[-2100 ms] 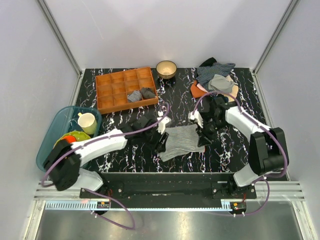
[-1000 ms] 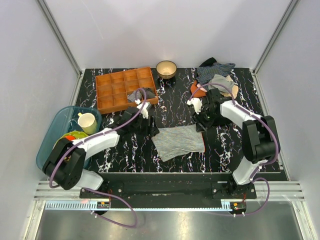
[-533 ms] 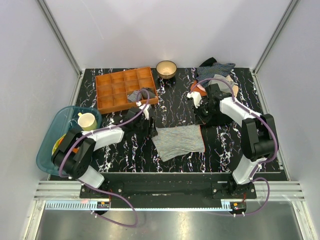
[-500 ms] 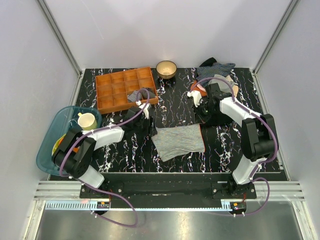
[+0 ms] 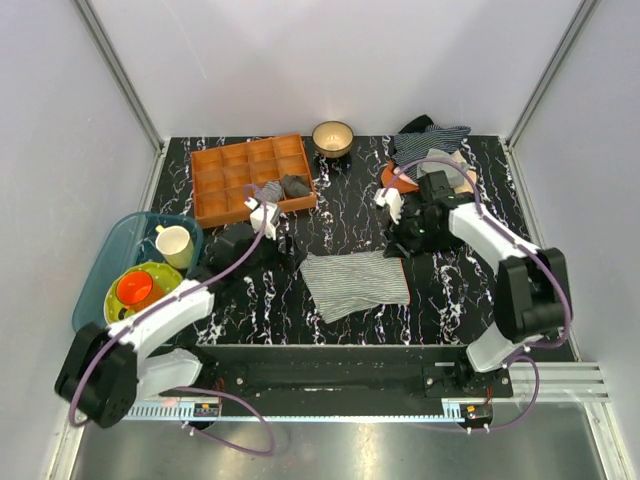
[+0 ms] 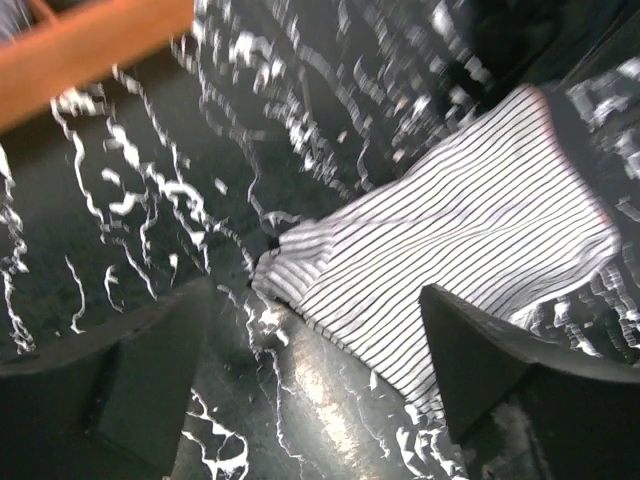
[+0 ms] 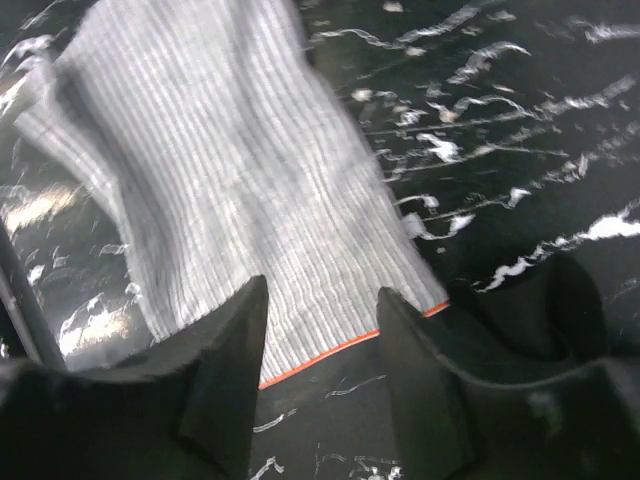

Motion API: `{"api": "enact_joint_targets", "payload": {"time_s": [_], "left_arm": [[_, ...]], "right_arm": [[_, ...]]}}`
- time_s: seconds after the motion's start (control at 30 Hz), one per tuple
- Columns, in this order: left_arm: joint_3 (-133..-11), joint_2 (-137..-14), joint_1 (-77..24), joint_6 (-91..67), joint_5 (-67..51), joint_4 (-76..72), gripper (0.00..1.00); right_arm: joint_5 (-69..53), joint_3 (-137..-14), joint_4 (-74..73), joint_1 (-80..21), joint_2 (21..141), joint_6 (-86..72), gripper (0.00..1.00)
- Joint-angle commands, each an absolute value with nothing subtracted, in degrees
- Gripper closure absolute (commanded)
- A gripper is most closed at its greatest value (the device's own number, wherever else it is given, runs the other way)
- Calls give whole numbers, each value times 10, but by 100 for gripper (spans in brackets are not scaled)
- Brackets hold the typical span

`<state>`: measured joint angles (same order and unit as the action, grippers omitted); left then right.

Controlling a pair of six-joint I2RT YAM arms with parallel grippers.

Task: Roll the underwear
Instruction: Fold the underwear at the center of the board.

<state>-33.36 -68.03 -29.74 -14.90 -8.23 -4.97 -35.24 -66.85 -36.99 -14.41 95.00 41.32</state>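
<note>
The underwear (image 5: 355,282), white cloth with thin grey stripes, lies spread flat on the black marbled table (image 5: 450,300) between the two arms. My left gripper (image 5: 285,255) hovers at its left edge. In the left wrist view this gripper (image 6: 310,400) is open and empty, with the underwear (image 6: 450,270) ahead and to the right. My right gripper (image 5: 403,247) is at the cloth's far right corner. In the right wrist view it (image 7: 320,340) stands open just above the orange-trimmed hem (image 7: 345,348) of the underwear (image 7: 230,180), holding nothing.
An orange compartment tray (image 5: 235,180) with two rolled garments stands at the back left. A bowl (image 5: 332,136) sits just to the right of its back corner. A pile of clothes (image 5: 430,152) lies at the back right. A teal bin (image 5: 110,262) with a cup and plates is at the left edge.
The left arm has drawn back and stretched towards the near left, uncovering the bin, and its jaws stand wider. The right gripper shifted slightly. The underwear has stayed flat.
</note>
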Motion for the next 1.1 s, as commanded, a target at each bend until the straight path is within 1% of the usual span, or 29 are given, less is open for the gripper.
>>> {"api": "enact_joint_targets", "payload": {"time_s": [0.0,0.03,0.07,0.13,0.17,0.2,0.23,0.27,0.3,0.33,0.37,0.4,0.5,0.63,0.87,1.0,1.03,1.07], "left_arm": [[-264,-569,-300,-149,-104,-180,1],[-218,-552,-301,-167,-99,-243,1],[-194,-529,-301,-197,-100,-274,1],[-157,-526,-304,-200,-129,-346,1],[-156,-534,-308,-177,-151,-357,1],[-159,-542,-326,-161,-196,-360,4],[-167,-549,-342,-141,-213,-342,9],[-184,-560,-363,-86,-215,-319,9],[-192,-563,-413,-55,-190,-294,9],[-196,-565,-438,-26,-171,-247,9],[-193,-566,-461,22,-157,-236,8],[-187,-564,-500,39,-131,-229,8],[-171,-560,-551,81,-106,-235,8],[-201,-589,-588,130,-79,-210,8],[-273,-727,-628,220,-27,-182,9],[-290,-780,-636,248,-25,-200,8],[-294,-804,-637,253,-25,-200,9],[-303,-816,-637,259,-19,-199,9]], "right_arm": [[-499,-609,-481,-145,846,709,34],[-505,-579,-523,-148,837,770,31],[-504,-564,-533,-155,830,860,30],[-463,-538,-513,-179,821,874,30],[-441,-515,-498,-205,818,868,31],[-406,-503,-482,-213,816,863,32],[-393,-491,-443,-218,813,856,33],[-384,-472,-429,-222,811,848,33],[-373,-465,-420,-225,810,847,33],[-370,-459,-411,-226,810,847,34],[-367,-455,-408,-227,812,847,34],[-360,-452,-405,-228,814,848,35],[-339,-433,-389,-231,819,854,36],[-314,-414,-361,-233,828,858,38],[-301,-404,-349,-234,838,839,50],[-292,-404,-349,-233,845,827,63],[-292,-410,-352,-234,848,817,68],[-294,-413,-354,-234,853,813,70]]}}
